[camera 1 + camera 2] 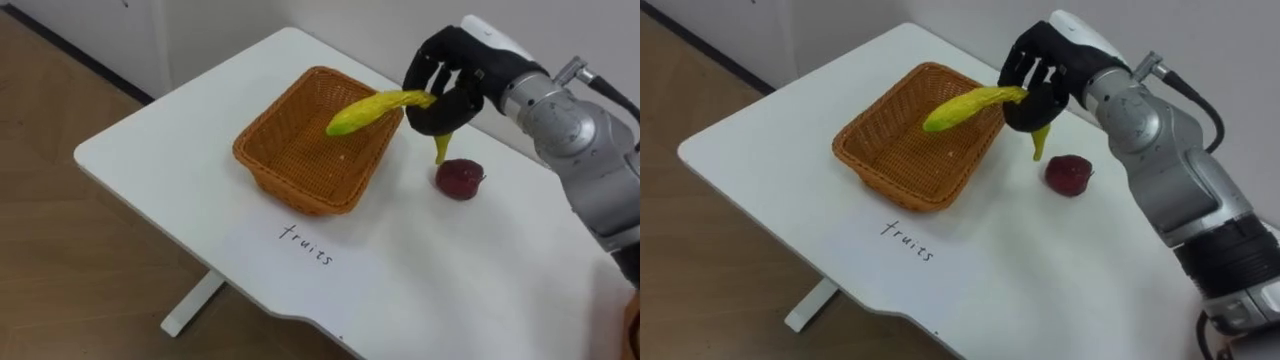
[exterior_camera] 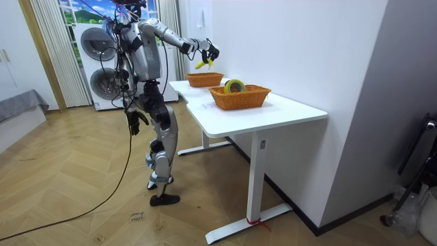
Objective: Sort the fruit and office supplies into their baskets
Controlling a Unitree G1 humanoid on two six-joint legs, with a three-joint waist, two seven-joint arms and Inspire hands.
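The black fingers [image 1: 420,70] of the right hand [image 1: 458,100] are curled tight round a long bent yellow-green banana [image 1: 365,112], up in the air over the far right side of the orange-brown woven basket [image 1: 305,190] on the white table [image 1: 150,130]. A small dark red round fruit [image 1: 459,178] lies on the table just right of that basket. The left hand [image 2: 135,118] hangs low by the robot's side, and it is open
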